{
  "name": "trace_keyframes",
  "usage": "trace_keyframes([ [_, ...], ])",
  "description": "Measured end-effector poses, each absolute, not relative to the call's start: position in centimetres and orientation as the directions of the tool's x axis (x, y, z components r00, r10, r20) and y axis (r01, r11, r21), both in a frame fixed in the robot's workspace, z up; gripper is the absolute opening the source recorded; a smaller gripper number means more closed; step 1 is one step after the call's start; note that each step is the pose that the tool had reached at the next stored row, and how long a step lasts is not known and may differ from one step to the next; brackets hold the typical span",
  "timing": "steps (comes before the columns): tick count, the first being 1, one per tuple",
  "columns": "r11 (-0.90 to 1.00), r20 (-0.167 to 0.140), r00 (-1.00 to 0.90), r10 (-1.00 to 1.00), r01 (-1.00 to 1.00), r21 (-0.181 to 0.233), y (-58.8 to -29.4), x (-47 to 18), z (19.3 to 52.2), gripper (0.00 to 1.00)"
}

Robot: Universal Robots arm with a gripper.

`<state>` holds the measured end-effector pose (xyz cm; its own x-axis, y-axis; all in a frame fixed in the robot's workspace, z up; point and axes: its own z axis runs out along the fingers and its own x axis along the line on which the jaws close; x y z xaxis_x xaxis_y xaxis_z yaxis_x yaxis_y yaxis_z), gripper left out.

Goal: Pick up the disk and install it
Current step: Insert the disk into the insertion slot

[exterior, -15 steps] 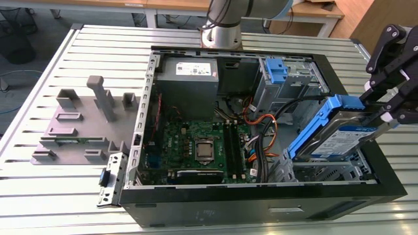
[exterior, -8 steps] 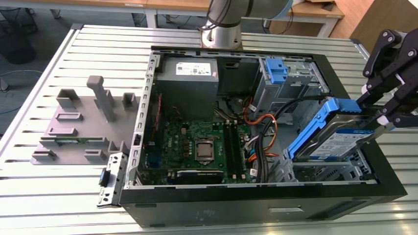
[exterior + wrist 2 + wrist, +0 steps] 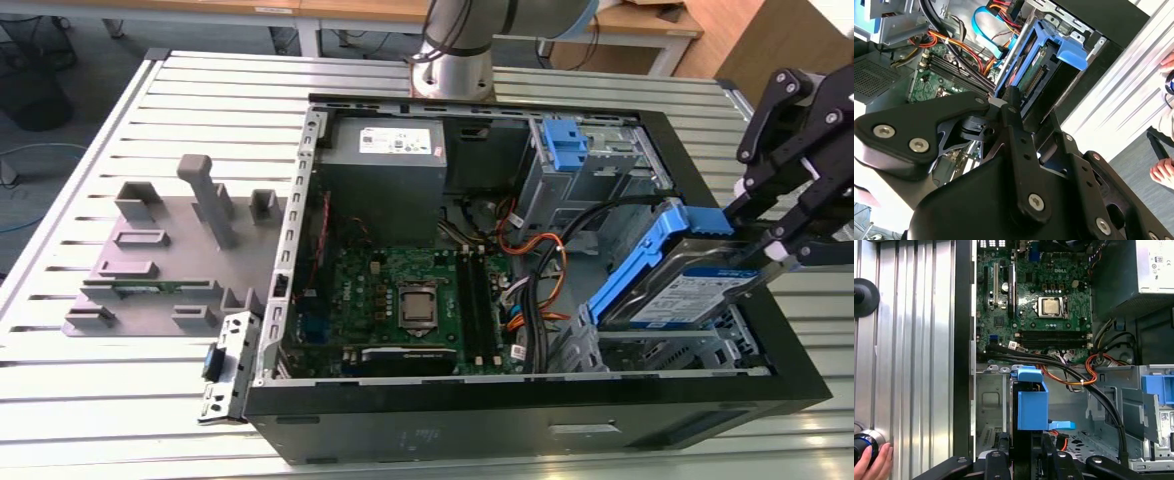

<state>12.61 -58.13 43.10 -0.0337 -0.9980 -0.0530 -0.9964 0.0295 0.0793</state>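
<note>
Got the pincer [image 3: 781,250] clamped tight on one end of the disk [image 3: 687,290], held tilted over the drive bay [image 3: 667,350] at the exterior view's right of the open computer case [image 3: 534,405], not seated yet. Could easily jam on its blue side rails [image 3: 630,262] if pushed down crooked. Might also snag or pinch the black and orange cables [image 3: 558,245] just beside it. Looks like an edge-only grip too, so could slip.
</note>
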Motion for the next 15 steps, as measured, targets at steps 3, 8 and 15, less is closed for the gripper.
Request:
trace_keyframes([
  [3, 0.029, -0.053, -0.034, -0.998, -0.996, 0.079, -58.1, 12.6, 42.6, 0.35],
  [8, 0.029, -0.053, -0.034, -0.998, -0.996, 0.079, -58.1, 12.6, 41.7, 0.35],
  [15, 0.030, -0.053, -0.034, -0.998, -0.996, 0.079, -58.1, 12.6, 40.4, 0.35],
])
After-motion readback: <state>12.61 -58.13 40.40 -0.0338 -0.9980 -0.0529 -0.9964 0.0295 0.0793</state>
